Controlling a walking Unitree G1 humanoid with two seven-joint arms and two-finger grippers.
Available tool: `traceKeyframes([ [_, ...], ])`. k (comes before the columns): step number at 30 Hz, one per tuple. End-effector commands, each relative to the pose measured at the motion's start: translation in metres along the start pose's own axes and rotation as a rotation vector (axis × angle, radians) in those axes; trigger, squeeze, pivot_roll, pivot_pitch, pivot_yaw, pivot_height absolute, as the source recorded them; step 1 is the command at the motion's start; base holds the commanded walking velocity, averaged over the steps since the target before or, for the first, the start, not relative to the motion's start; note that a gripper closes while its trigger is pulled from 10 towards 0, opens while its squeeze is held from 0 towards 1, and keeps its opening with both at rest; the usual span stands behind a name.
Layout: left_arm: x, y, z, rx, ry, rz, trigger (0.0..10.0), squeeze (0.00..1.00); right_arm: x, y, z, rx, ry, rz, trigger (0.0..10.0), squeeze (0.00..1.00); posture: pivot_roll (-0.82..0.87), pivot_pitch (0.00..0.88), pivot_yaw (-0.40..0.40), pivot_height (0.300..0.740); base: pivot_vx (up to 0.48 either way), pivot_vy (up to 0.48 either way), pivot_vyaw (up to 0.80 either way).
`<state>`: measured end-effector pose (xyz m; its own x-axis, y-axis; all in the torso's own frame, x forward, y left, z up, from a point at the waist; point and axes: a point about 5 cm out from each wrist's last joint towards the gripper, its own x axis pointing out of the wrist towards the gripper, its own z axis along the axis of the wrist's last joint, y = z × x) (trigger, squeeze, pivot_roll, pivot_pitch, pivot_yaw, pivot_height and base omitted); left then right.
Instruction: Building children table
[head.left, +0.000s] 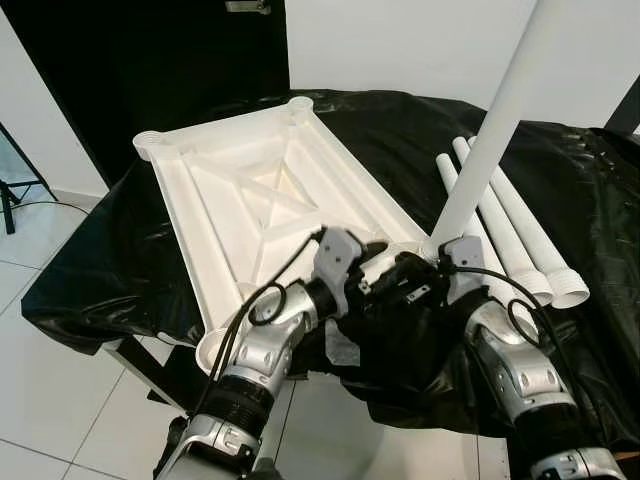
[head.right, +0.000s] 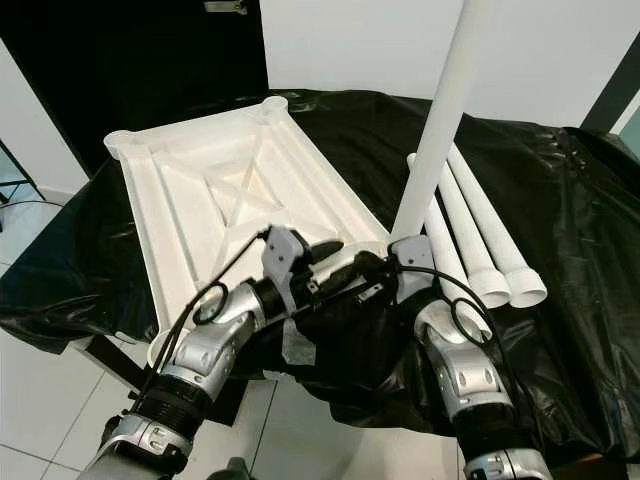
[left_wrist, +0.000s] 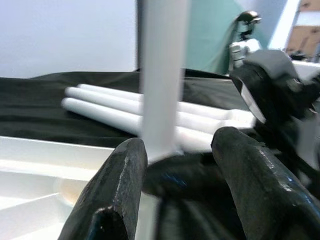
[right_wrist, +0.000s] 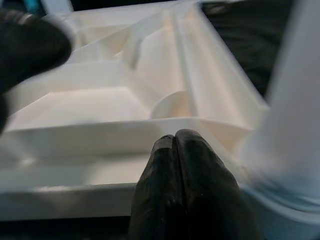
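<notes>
White plastic makes up the whole kit: the tabletop (head.left: 265, 200) lies upside down on a black sheet (head.left: 560, 190) that drapes the work surface, its underside showing a raised rim, long parallel ribs and a crossed brace in the middle. Round sockets sit at its corners, two of them plain at the far end. One leg (head.left: 495, 125), a smooth white tube, stands tilted slightly off upright at the near right corner of the tabletop, its foot at the socket there and its top running out of frame. Three more legs (head.left: 510, 225) lie side by side on the sheet just right of the tabletop, touching one another, each with a flared, ridged end toward the robot. Both silver arms reach in to the base of the standing leg. The left gripper (left_wrist: 177, 165) has its two black fingers spread apart, with the blurred leg rising between and beyond them; whether either finger touches the tube is hard to say from the wrist view. The right gripper (right_wrist: 175, 165) has its fingertips pressed together with nothing between them, resting just beside the leg's base and over the tabletop's rim. Pale floor tiles (head.left: 60, 400) show below the sheet's edge, and a dark doorway (head.left: 150, 60) stands behind the table.
</notes>
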<state>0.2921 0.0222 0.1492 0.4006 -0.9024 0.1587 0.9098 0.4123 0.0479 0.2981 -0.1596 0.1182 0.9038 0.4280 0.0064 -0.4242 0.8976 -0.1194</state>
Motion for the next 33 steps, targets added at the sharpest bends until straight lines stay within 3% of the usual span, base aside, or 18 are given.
traceKeyframes([
  [1,-0.002,-0.009,-0.001,-0.028,-0.002,-0.108,10.0,0.0,-0.005,-0.001,-0.001,0.006,0.01,-0.034,10.0,0.0,0.18,0.0,0.0,0.74,0.0,0.0,0.0],
  [5,-0.005,-0.006,-0.004,-0.017,0.027,-0.109,10.0,0.0,-0.009,0.002,-0.001,0.009,0.011,-0.058,10.0,0.0,0.18,0.0,0.002,0.74,0.0,0.0,0.0],
  [11,-0.027,0.011,-0.031,0.059,0.283,-0.077,10.0,0.0,-0.017,0.015,0.005,0.048,0.006,-0.031,10.0,0.0,0.18,0.0,-0.004,0.74,0.0,0.0,0.0],
  [16,-0.039,0.012,-0.037,0.042,0.353,-0.097,10.0,0.0,-0.021,0.018,0.008,0.067,0.002,-0.024,10.0,0.0,0.18,0.0,-0.006,0.74,0.0,0.0,0.0],
  [21,-0.059,0.018,-0.052,0.005,0.503,-0.063,10.0,0.0,-0.028,0.018,0.01,0.079,0.014,-0.034,10.0,0.0,0.18,0.0,-0.006,0.74,0.0,0.0,0.0],
  [33,-0.061,0.01,-0.056,-0.055,0.559,-0.129,10.0,0.0,-0.032,0.025,0.005,0.139,0.084,0.003,10.0,0.0,0.19,0.0,-0.01,0.74,0.0,0.0,0.0],
])
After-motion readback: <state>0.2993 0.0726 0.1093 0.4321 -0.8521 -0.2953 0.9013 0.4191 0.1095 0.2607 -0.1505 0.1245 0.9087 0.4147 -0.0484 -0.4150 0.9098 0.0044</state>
